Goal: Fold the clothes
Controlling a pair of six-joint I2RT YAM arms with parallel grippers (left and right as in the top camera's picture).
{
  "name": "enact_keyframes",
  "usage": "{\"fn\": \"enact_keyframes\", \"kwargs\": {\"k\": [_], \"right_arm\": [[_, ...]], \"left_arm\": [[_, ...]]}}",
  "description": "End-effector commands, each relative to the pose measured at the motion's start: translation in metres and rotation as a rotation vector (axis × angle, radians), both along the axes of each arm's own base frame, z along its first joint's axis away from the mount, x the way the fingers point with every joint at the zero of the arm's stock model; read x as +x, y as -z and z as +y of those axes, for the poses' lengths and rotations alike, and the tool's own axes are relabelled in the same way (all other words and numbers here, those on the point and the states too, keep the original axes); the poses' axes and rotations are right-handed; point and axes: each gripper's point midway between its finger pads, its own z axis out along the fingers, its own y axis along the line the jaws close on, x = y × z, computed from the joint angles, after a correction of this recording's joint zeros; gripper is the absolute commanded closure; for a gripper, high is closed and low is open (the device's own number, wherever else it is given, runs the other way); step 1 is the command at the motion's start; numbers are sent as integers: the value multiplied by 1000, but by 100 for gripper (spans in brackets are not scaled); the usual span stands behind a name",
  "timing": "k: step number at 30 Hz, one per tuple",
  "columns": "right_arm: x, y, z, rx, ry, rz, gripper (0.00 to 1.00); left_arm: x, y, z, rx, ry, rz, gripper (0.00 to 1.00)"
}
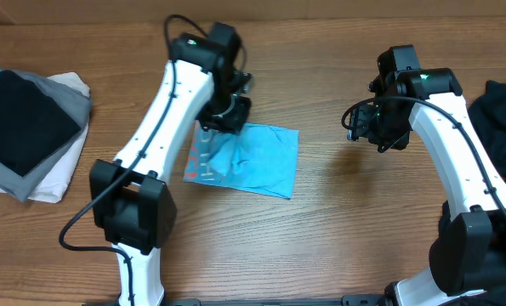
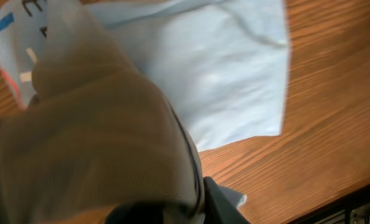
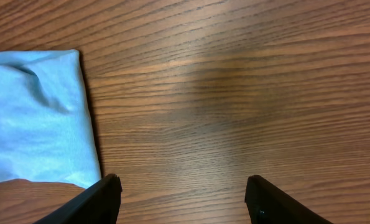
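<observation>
The sky-blue T-shirt (image 1: 253, 161) lies folded into a rough rectangle at the table's middle, with its lettering at the left edge. My left gripper (image 1: 224, 117) is over the shirt's far left corner and appears shut on a raised fold of it. In the left wrist view, blurred cloth covers most of the jaws (image 2: 204, 200), and the flat blue shirt (image 2: 222, 68) lies beyond. My right gripper (image 1: 370, 127) is open and empty over bare wood, right of the shirt. The right wrist view shows its jaws (image 3: 183, 182) wide apart, with the shirt's edge (image 3: 35, 124) at the left.
A stack of folded clothes (image 1: 27, 127), black on grey on white, lies at the table's left edge. A crumpled black garment (image 1: 501, 106) lies at the right edge, behind the right arm.
</observation>
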Motion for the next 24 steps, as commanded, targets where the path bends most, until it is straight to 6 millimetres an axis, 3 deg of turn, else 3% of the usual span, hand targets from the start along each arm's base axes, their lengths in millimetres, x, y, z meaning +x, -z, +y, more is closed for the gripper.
{"fn": "enact_keyframes", "kwargs": {"k": [1, 13, 17, 20, 24], "right_arm": [[3, -9, -1, -3, -1, -29, 32], [2, -9, -1, -4, -1, -23, 32], [1, -9, 4, 19, -51, -25, 27], [-2, -14, 29, 157, -138, -27, 27], [-16, -20, 77, 370, -298, -19, 27]], "left_arm": [[-1, -6, -25, -33, -2, -20, 78], [-4, -6, -41, -45, 18, -37, 78], [-1, -1, -41, -36, 17, -40, 74], [9, 5, -32, 25, -13, -68, 75], [29, 5, -20, 38, -73, -124, 74]]}}
